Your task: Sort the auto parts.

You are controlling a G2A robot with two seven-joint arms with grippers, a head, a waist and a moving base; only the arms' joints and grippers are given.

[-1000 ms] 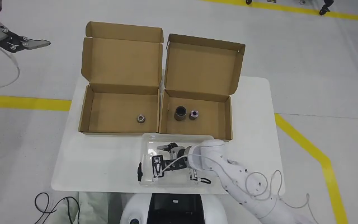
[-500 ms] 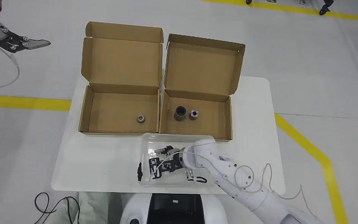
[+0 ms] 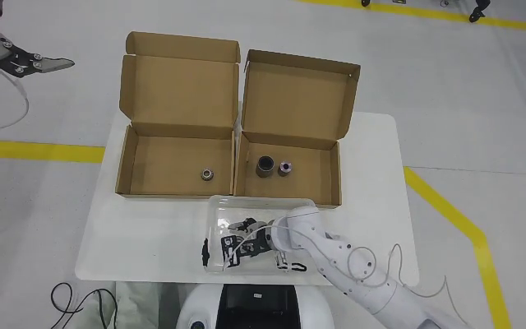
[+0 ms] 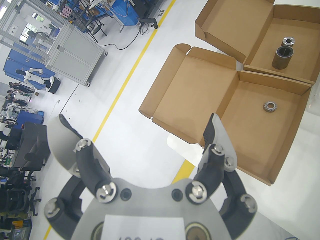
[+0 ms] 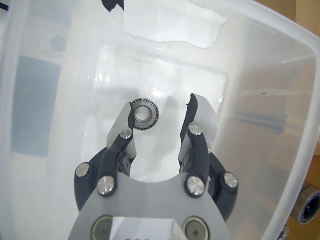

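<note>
The right arm's fingers (image 5: 190,116) were down inside a clear plastic bin (image 5: 250,3) at the near edge of the white desk (image 3: 370,164). They stood open, with a wide gap between the black ribbed pads. A small silver bearing ring (image 5: 145,116) lay flat on the bin floor between them, its bore facing up. It was not centred in the gap. One pad overlapped the ring's rim and seemed to touch it. The other pad stood well apart from it, with bare bin floor in between. The ring sat level with the fingertips rather than deep toward the palm.

The left arm's fingers (image 4: 220,138) were spread wide with nothing between them, and hung over the grey floor off the desk's far left side. Ahead of them lay two open brown cardboard boxes. The left box (image 3: 164,160) held one small silver bearing (image 4: 269,106) on its floor. The right box (image 3: 308,179), farther from those fingers, held a dark metal sleeve (image 4: 282,57) standing upright. Just beside the sleeve sat a small silver bushing (image 4: 288,41). Both boxes stood just beyond the bin, well apart from the right arm's fingers.
</note>
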